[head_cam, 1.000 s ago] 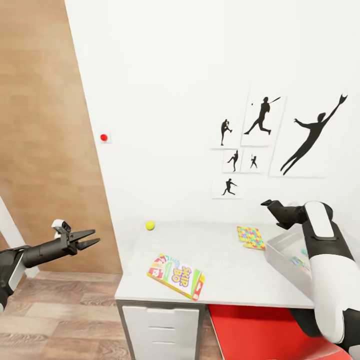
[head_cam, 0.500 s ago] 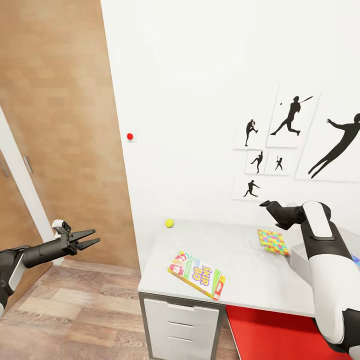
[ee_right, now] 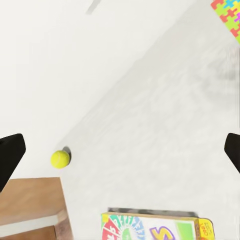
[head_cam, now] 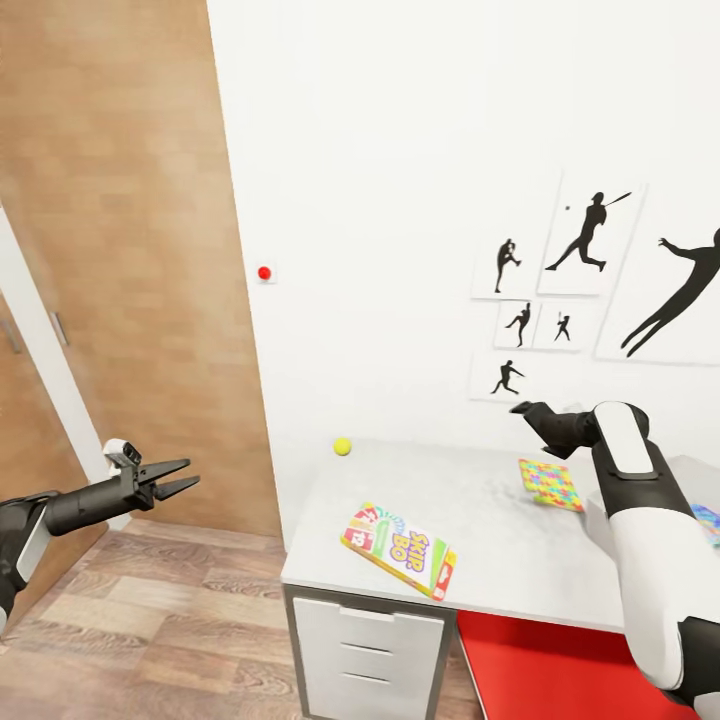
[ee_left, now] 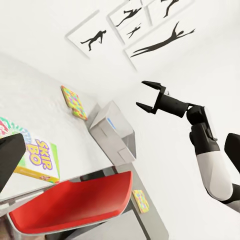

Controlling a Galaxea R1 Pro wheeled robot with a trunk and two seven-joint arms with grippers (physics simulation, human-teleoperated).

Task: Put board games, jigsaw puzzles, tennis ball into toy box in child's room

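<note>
Both jaws gape empty, unchanged; right gripper (head_cam: pixel 524 410) has edged left over the table (head_cam: pixel 480 540).

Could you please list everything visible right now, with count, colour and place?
Table: one, pale grey top, white drawers, against the wall.
Board game: one, yellow-green-red, near the table's front edge.
Ball: one, yellow, at the table's back corner by the wall.
Puzzles: two, multicoloured, flat on the table on either side of the toy box.
Toy box: one, light grey, on the table between the puzzles.
Chair: one, red, at the table.
Wall pictures: several, black silhouettes on white.
Red dot: one, on the wall.
Left gripper: open, over the floor.
Right gripper: open, above the table.
</note>
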